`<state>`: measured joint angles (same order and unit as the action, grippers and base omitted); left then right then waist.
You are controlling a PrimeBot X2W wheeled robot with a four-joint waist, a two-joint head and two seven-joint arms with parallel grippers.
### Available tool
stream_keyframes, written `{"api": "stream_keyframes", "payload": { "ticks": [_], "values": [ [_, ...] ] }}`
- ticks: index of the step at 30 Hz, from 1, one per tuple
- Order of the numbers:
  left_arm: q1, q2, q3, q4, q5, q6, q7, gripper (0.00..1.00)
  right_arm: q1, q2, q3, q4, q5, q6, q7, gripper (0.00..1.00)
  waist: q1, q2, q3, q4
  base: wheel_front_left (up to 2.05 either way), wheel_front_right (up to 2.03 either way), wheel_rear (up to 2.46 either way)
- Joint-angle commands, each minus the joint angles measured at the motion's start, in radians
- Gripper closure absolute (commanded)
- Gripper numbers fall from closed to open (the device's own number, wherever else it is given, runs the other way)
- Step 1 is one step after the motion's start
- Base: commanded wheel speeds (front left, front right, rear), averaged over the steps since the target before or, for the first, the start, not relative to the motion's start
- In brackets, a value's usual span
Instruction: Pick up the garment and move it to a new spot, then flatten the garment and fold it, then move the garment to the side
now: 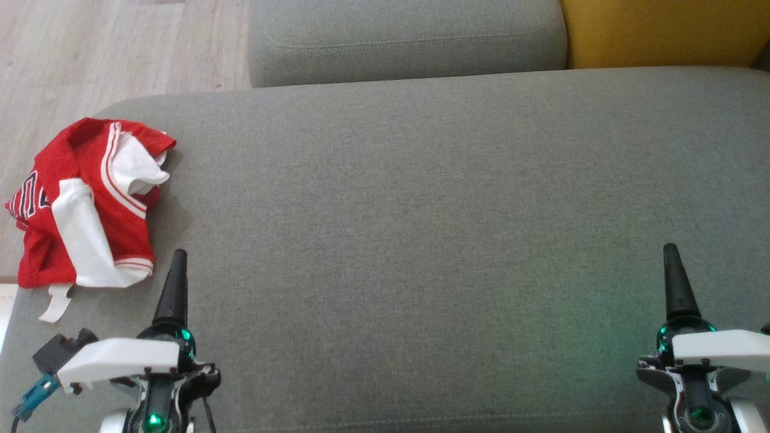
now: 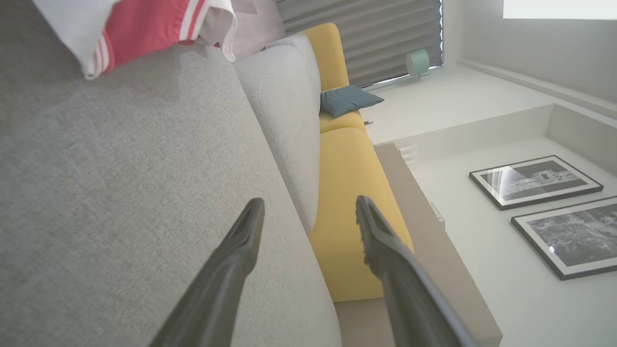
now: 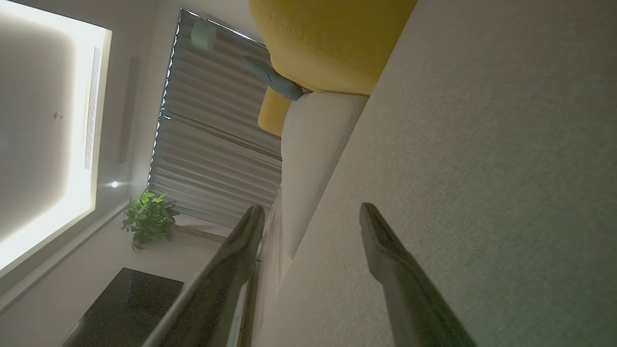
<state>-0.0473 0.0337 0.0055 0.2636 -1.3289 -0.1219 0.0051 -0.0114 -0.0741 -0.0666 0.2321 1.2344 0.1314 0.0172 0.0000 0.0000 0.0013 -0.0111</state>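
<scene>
Seeing red-and-white jersey (image 1: 84, 204) lying crumpled at left edge of grey seat cushion (image 1: 421, 210), just beyond left gripper (image 2: 311, 202). Noting right gripper (image 3: 313, 207) sitting well apart at right, both gaping wide, holding nothing.

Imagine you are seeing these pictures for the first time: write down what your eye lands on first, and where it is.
The crumpled red and white garment jumps out, lying at the left edge of the broad grey sofa cushion, just beyond the open left gripper. Next comes the yellow cushion at the head view's top right. The right gripper, also open, holds nothing.
</scene>
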Motion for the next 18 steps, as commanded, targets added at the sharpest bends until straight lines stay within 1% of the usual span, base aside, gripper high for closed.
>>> {"api": "stream_keyframes", "payload": {
  "ticks": [1, 18],
  "values": [
    [-0.063, 0.020, 0.002, -0.039, 0.018, -0.003, -0.012, 0.00, -0.054, -0.022, 0.011, -0.044, -0.023, 0.000, -0.009, 0.00, 0.0000, 0.0000, 0.000, 0.000, 0.00, 0.00, 0.00],
    [-0.079, 0.036, -0.049, -0.094, 0.345, -0.004, -0.064, 0.00, -0.047, -0.028, 0.061, -0.088, -0.252, 0.000, -0.033, 0.00, 0.0000, 0.0000, -0.004, -0.007, 0.00, 0.00, 0.00]
  ]
}}
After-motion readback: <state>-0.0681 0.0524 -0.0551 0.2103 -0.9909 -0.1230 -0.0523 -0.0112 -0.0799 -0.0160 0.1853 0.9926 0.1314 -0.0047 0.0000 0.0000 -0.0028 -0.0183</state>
